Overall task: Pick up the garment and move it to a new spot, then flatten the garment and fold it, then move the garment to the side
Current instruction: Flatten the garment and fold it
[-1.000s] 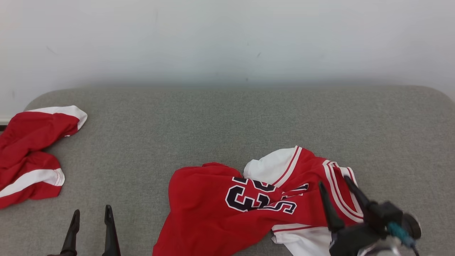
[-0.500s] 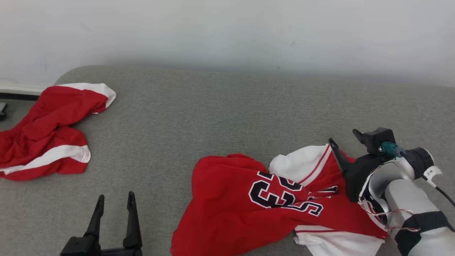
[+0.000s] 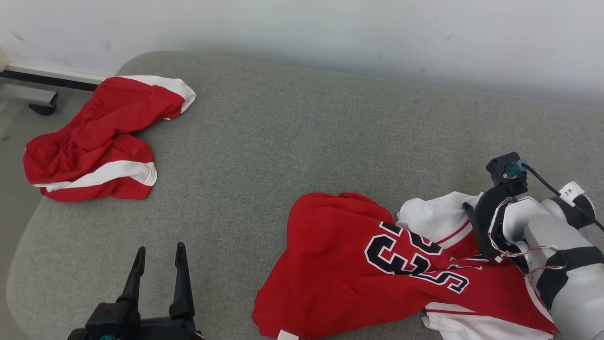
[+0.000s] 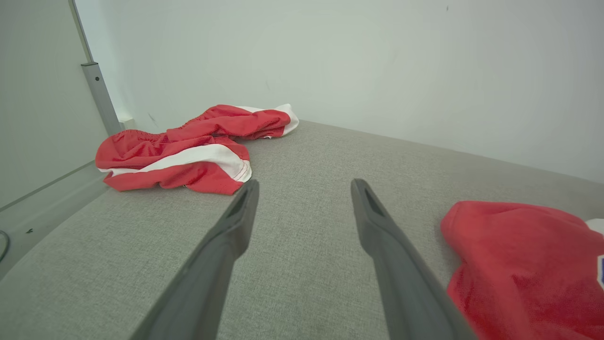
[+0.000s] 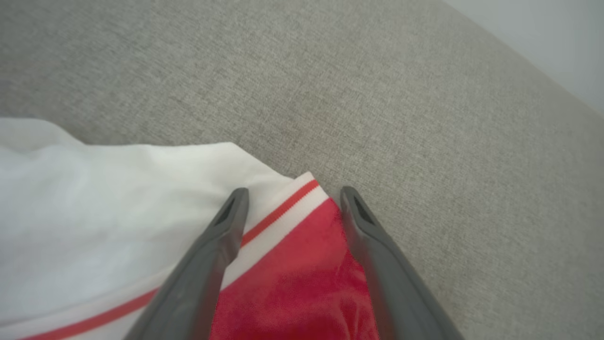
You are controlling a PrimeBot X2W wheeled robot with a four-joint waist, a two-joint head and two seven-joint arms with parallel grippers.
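Observation:
The garment [image 3: 339,264] is a red jersey with white panels and a dark number, lying crumpled on the grey padded surface [image 3: 292,141] at the lower right of the head view. My right gripper [image 5: 293,193] is open and tilted down onto the jersey's far right edge. In the right wrist view its fingers [image 5: 214,245] straddle the white, red-striped trim over the red cloth [image 5: 292,288], without pinching it. In the head view the right wrist [image 3: 490,217] hides those fingertips. My left gripper [image 3: 159,252] stands open and empty at the lower left, apart from the jersey [image 4: 524,264].
A second red and white garment [image 3: 94,141] lies bunched at the surface's far left corner, also in the left wrist view [image 4: 188,151]. A white wall runs behind. A grey metal rail [image 3: 28,94] stands beyond the rounded left edge.
The head camera has swung, shifting the whole picture. My right gripper has gone from hovering over the jersey to tipping down onto its far right edge. The left gripper stays open.

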